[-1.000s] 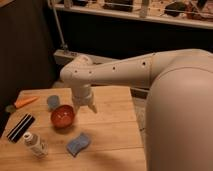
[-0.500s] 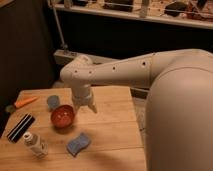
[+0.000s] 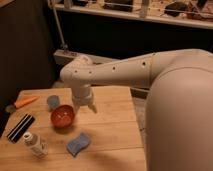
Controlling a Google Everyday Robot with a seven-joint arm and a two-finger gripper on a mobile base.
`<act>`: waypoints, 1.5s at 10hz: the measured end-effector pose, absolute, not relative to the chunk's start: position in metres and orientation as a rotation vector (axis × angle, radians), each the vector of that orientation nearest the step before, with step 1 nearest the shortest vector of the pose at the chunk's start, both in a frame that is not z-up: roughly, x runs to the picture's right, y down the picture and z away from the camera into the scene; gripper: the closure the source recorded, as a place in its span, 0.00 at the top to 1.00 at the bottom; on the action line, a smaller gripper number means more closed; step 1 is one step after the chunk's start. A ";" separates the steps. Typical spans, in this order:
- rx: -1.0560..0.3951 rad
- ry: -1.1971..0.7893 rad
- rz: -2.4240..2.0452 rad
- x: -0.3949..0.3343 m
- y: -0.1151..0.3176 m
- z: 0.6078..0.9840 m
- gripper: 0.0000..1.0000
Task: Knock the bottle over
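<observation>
The bottle point(image 3: 35, 145) is small, pale and whitish with a white round cap. It stands near the front left of the wooden table point(image 3: 112, 125), leaning a little. My gripper point(image 3: 86, 107) hangs below the white arm point(image 3: 115, 75), above the table just right of the red bowl point(image 3: 62, 116). It is well up and to the right of the bottle, with the bowl between them.
A blue sponge point(image 3: 78, 143) lies in front of the bowl. A small pale blue cup point(image 3: 53, 102) stands behind the bowl. An orange carrot-like object point(image 3: 22, 103) and a black striped object point(image 3: 20, 127) lie at the left. The robot's white body point(image 3: 180, 125) fills the right side.
</observation>
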State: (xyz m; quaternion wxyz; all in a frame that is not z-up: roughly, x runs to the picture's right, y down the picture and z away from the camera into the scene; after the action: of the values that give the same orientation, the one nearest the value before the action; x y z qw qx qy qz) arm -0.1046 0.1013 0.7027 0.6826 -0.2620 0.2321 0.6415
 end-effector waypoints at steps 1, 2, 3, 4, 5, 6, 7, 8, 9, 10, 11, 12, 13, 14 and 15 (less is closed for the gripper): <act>-0.583 0.511 1.427 -0.105 0.100 0.702 0.65; -0.567 0.475 1.382 -0.116 0.094 0.700 0.65; -0.560 0.455 1.356 -0.123 0.091 0.698 0.65; -0.547 0.429 1.315 -0.136 0.088 0.694 0.65; -0.530 0.407 1.260 -0.153 0.085 0.688 0.65; -0.519 0.388 1.209 -0.170 0.086 0.682 0.63; -0.507 0.372 1.144 -0.187 0.091 0.676 0.54; -0.498 0.369 1.104 -0.195 0.096 0.673 0.47; -0.479 0.370 1.033 -0.207 0.108 0.669 0.34; -0.460 0.380 0.983 -0.211 0.121 0.668 0.24; -0.454 0.389 0.955 -0.214 0.131 0.667 0.16; -0.451 0.403 0.926 -0.216 0.145 0.667 0.05; -0.452 0.410 0.915 -0.217 0.152 0.668 0.01; -0.455 0.418 0.904 -0.218 0.161 0.670 0.00; -0.469 0.409 0.897 -0.224 0.169 0.673 0.00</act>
State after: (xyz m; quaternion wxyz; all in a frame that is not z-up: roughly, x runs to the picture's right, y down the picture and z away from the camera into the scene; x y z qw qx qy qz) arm -0.2235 0.1686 0.6726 0.8547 -0.2229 0.1946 0.4266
